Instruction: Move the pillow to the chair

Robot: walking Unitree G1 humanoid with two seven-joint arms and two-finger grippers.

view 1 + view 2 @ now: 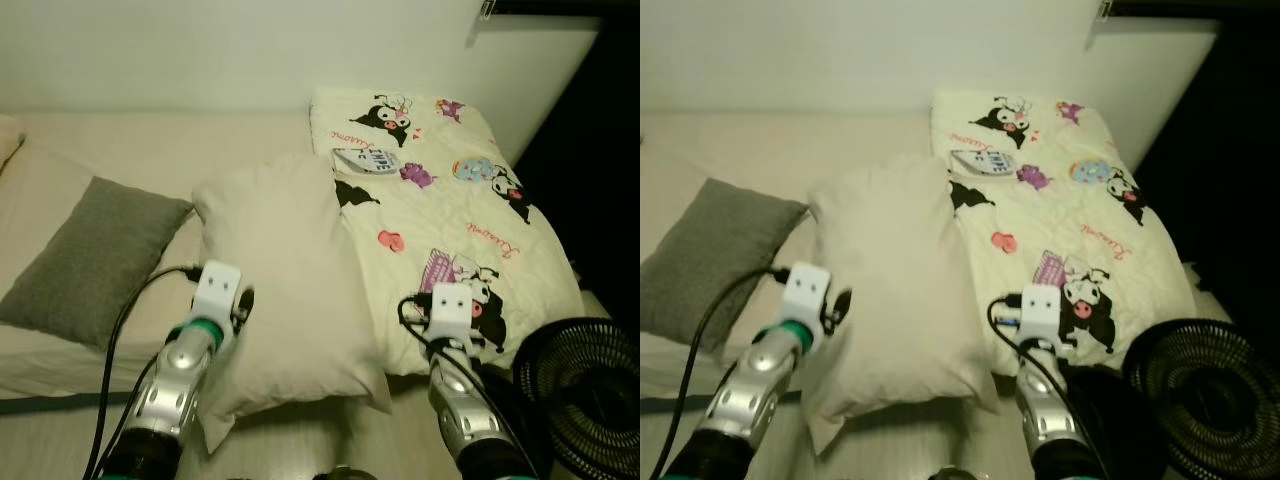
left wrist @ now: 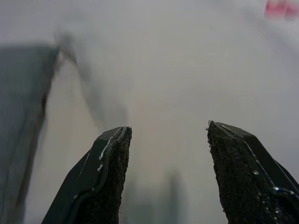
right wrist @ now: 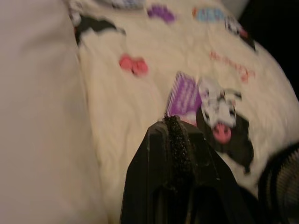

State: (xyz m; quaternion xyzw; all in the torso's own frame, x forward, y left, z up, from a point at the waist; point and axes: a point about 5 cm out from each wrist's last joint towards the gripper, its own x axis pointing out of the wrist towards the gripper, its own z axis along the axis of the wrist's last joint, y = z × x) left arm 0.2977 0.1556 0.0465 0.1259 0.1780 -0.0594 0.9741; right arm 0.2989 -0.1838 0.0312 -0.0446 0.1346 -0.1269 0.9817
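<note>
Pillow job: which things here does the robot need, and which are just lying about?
Needed:
- big cream pillow
- left hand, fingers open, right at the pillow
- right hand, fingers shut, over the cartoon blanket

Just lying about:
- grey cushion
- the cartoon blanket
- black fan
- bed

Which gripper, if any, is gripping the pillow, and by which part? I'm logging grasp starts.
Neither. The left gripper is open before the cream pillow; the right gripper is shut, empty, over the cartoon blanket.
</note>
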